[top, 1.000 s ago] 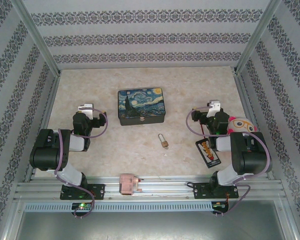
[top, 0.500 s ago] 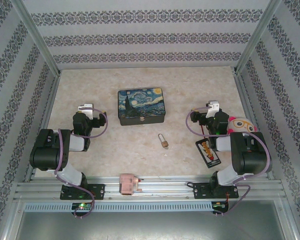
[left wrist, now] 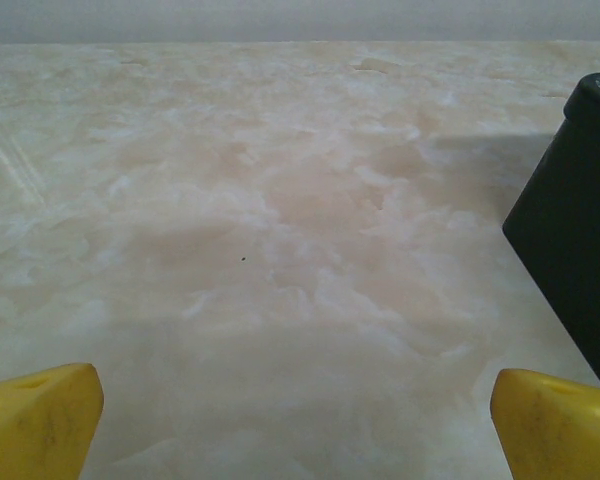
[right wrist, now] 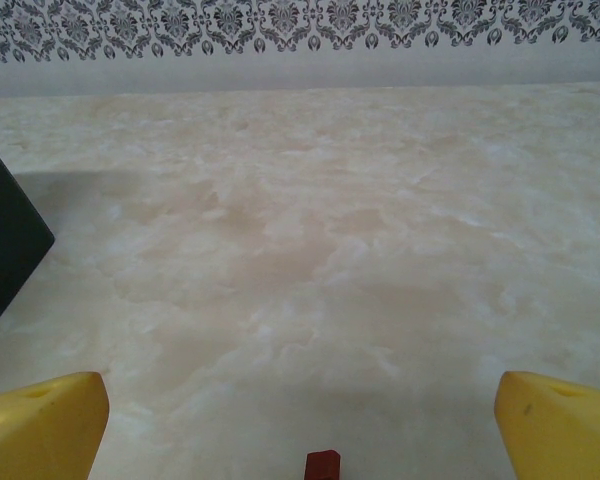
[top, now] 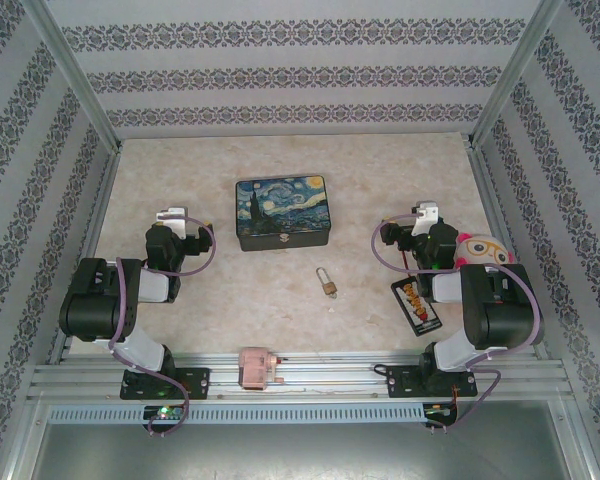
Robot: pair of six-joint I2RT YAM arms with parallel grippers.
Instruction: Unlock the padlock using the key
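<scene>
your left gripper (left wrist: 298, 420) and right gripper (right wrist: 300, 420) flank the box (top: 282, 212), wide open, empty — the padlock (top: 327, 285) lies before it, within either's reach.

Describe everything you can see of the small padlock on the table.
The padlock is small, with a brass-coloured square body and a thin silver shackle. It lies flat on the pale marbled table, its shackle end turned toward the painted box, and it is apart from that box. Only the table and the small key sticking out of its bottom touch it.
</scene>
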